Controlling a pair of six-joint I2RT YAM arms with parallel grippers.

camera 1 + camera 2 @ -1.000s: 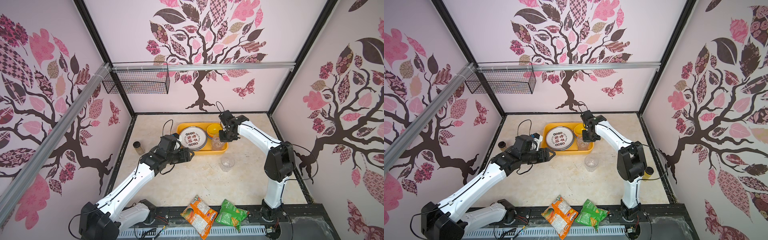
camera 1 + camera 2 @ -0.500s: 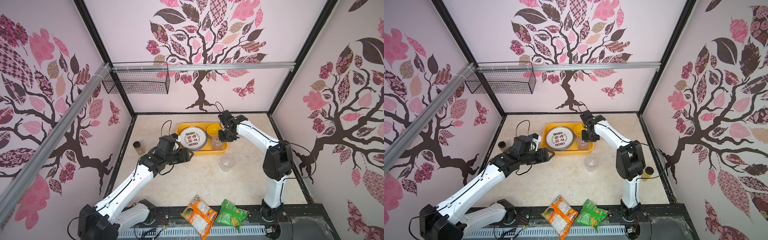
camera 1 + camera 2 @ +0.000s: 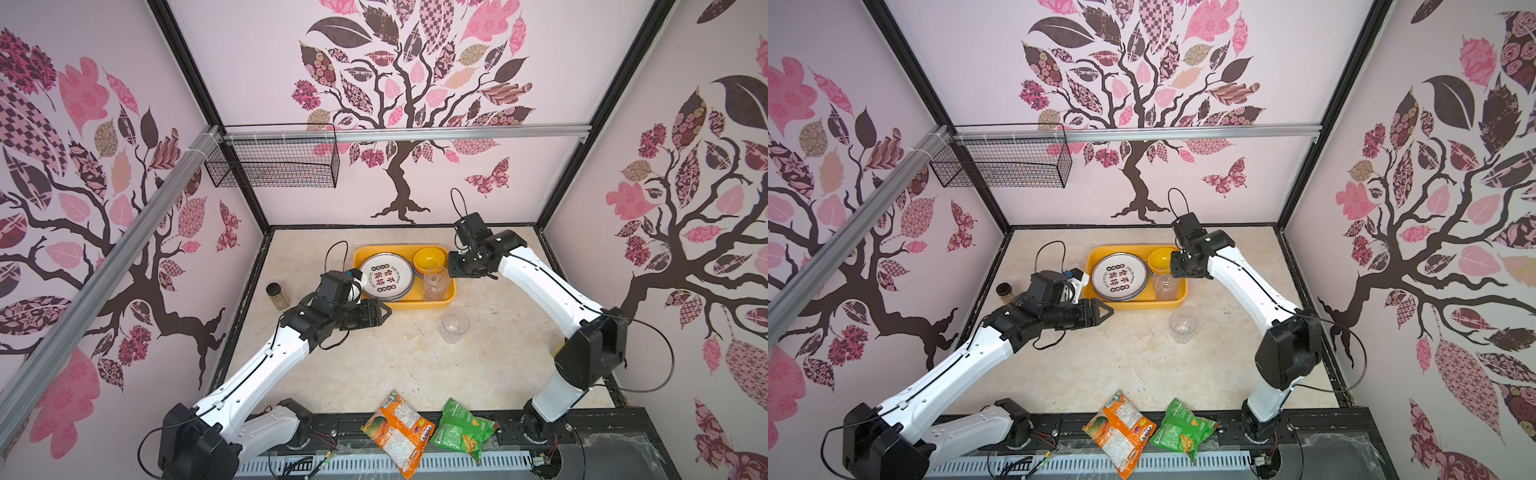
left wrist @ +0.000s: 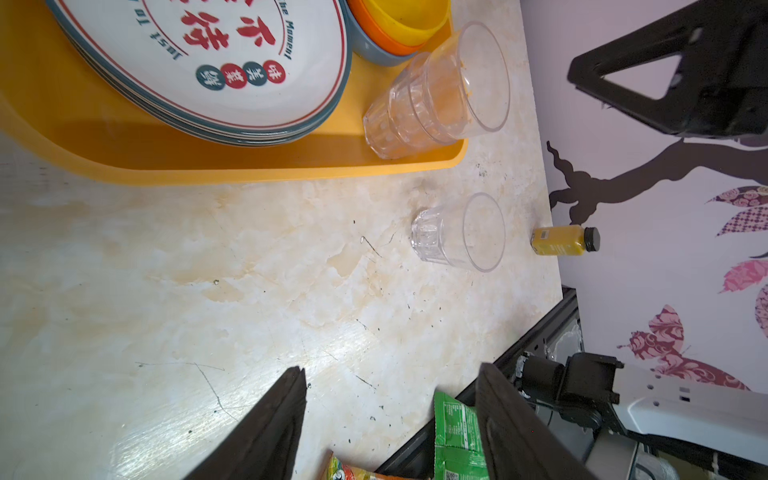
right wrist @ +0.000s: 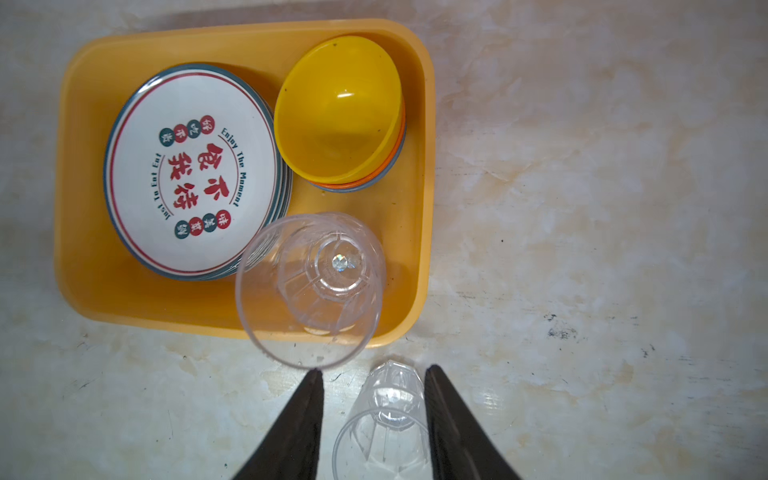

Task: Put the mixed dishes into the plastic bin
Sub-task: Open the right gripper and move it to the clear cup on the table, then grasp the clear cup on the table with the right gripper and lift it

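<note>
The yellow plastic bin (image 3: 401,306) (image 5: 83,291) holds a stack of white plates (image 3: 386,276) (image 5: 191,174) with red characters, nested bowls (image 3: 429,257) (image 5: 338,108) with the yellow one on top, and stacked clear cups (image 3: 435,284) (image 5: 309,291). A single clear cup (image 3: 455,326) (image 4: 457,232) stands on the table in front of the bin. My right gripper (image 3: 455,272) (image 5: 374,370) hangs open above the bin's right end, holding nothing; the lone cup shows far below between its fingers. My left gripper (image 3: 384,313) (image 4: 392,368) is open and empty, left of the lone cup.
A dark-lidded spice jar (image 3: 277,296) stands left of the bin. Orange (image 3: 397,432) and green (image 3: 461,430) snack bags lie at the front edge. A small yellow bottle (image 4: 565,240) stands by the right wall. A wire basket (image 3: 274,164) hangs on the back left rail.
My right gripper has opened, letting go of the clear cup now standing stacked in the bin. The left arm shifted only slightly.
</note>
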